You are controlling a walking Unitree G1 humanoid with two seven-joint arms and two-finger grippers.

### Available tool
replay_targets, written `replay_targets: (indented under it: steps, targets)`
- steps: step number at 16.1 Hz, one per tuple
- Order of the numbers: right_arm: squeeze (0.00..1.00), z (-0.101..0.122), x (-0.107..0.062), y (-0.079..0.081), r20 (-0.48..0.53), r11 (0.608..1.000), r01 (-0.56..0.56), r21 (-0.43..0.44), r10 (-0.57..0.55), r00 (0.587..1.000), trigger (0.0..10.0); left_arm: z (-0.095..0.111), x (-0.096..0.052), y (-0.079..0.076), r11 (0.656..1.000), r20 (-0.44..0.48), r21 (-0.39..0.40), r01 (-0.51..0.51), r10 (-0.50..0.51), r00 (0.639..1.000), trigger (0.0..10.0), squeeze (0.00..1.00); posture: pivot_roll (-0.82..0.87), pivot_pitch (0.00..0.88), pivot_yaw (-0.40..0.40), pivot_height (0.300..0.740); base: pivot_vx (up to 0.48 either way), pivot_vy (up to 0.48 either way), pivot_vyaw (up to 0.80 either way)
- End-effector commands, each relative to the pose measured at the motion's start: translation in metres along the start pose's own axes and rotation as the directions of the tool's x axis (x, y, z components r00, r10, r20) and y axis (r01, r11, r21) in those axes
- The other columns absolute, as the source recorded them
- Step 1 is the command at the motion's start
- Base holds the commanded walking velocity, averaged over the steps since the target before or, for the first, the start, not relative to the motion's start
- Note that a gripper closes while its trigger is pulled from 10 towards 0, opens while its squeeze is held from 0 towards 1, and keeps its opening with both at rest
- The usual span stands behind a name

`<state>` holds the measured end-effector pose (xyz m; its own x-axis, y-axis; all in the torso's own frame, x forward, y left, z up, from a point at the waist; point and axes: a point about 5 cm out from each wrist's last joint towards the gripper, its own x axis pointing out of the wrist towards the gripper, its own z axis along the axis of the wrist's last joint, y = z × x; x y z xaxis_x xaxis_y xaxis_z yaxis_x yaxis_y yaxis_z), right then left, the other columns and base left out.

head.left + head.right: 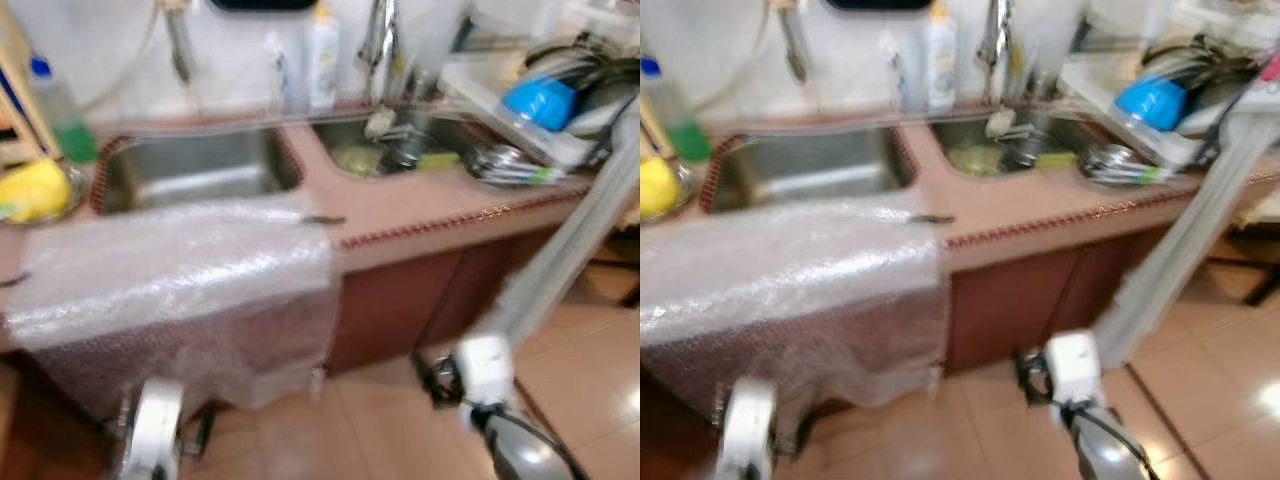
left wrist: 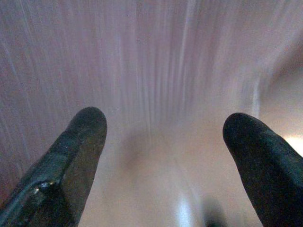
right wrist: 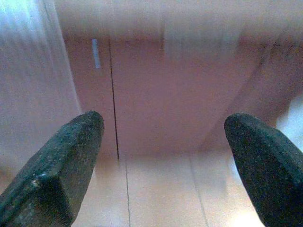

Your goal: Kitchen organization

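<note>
A kitchen counter (image 1: 420, 215) with a double steel sink stands before me, all blurred. The left basin (image 1: 190, 170) holds nothing I can make out; the right basin (image 1: 395, 145) holds dishes and a green sponge. A sheet of bubble wrap (image 1: 180, 290) drapes over the counter's front left and hangs down the cabinet. My left gripper (image 2: 163, 142) hangs low and open, facing the bubble wrap. My right gripper (image 3: 163, 142) is open too, well above the floor, facing the brown cabinet door (image 3: 175, 99).
A dish rack (image 1: 545, 110) with a blue bowl (image 1: 540, 100) and pans sits at the right. Bottles (image 1: 322, 55) and a tap (image 1: 378, 40) stand behind the sinks. A yellow object (image 1: 35, 190) and a green-based bottle (image 1: 58, 110) are at the far left. Tiled floor (image 1: 400, 420) lies below.
</note>
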<state>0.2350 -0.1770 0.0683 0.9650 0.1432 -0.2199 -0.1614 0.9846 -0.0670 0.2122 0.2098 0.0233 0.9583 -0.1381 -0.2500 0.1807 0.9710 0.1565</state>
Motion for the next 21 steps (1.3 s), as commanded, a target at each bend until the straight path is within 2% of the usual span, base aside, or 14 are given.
replay_targets:
  steps: [1, 3, 6, 8, 10, 12, 16, 21]
  targets:
    - [0.0, 0.021, 0.001, -0.002, 0.098, 1.0, 0.019, 0.0, -0.019, 0.995, 10.0, 0.038, 0.01, -0.003, 0.998, 0.156, 0.048, 0.034, -0.041, 0.987, 10.0, 0.0, 0.08, 0.0, 0.051, 0.74, 0.0, 0.0, 0.0]
    - [0.0, 0.021, 0.002, -0.001, 0.097, 1.0, 0.022, 0.004, -0.022, 0.995, 10.0, 0.047, 0.013, -0.007, 0.998, 0.166, 0.051, 0.045, -0.053, 0.985, 10.0, 0.0, 0.08, 0.0, 0.056, 0.74, 0.0, 0.0, 0.0]
    - [0.0, 0.025, 0.001, 0.0, 0.117, 0.999, 0.037, 0.014, -0.038, 0.992, 10.0, 0.073, 0.011, -0.016, 0.993, 0.23, 0.095, 0.07, -0.091, 0.969, 10.0, 0.0, 0.07, 0.0, 0.068, 0.74, 0.0, 0.0, 0.0]
    - [0.0, 0.03, 0.0, 0.001, 0.134, 0.998, 0.054, 0.033, -0.058, 0.989, 10.0, 0.092, 0.012, -0.019, 0.993, 0.263, 0.104, 0.051, -0.077, 0.962, 10.0, 0.0, 0.07, 0.0, 0.072, 0.74, 0.0, 0.0, 0.0]
    - [0.0, 0.035, 0.003, 0.001, 0.15, 0.998, 0.062, 0.032, -0.066, 0.986, 10.0, 0.105, 0.019, -0.022, 0.997, 0.294, 0.077, 0.01, -0.033, 0.955, 10.0, 0.0, 0.06, 0.0, 0.074, 0.74, 0.0, 0.0, 0.0]
    - [0.0, 0.047, 0.009, 0.002, 0.194, 0.998, 0.063, -0.007, -0.06, 0.979, 10.0, 0.114, 0.031, -0.024, 0.999, 0.316, 0.034, -0.017, 0.005, 0.949, 10.0, 0.0, 0.05, 0.0, 0.076, 0.74, 0.0, 0.0, 0.4]
    - [0.0, 0.057, 0.015, 0.002, 0.22, 0.998, 0.063, -0.014, -0.058, 0.974, 10.0, 0.121, 0.035, -0.031, 1.0, 0.313, 0.021, -0.011, 0.004, 0.95, 10.0, 0.0, 0.05, 0.0, 0.074, 0.74, 0.0, 0.0, 0.79]
    - [0.0, 0.068, 0.023, 0.003, 0.248, 0.998, 0.054, -0.022, -0.047, 0.968, 10.0, 0.117, 0.039, -0.032, 0.999, 0.291, 0.019, -0.025, 0.018, 0.956, 10.0, 0.0, 0.05, 0.0, 0.062, 0.74, 0.0, 0.0, 0.79]
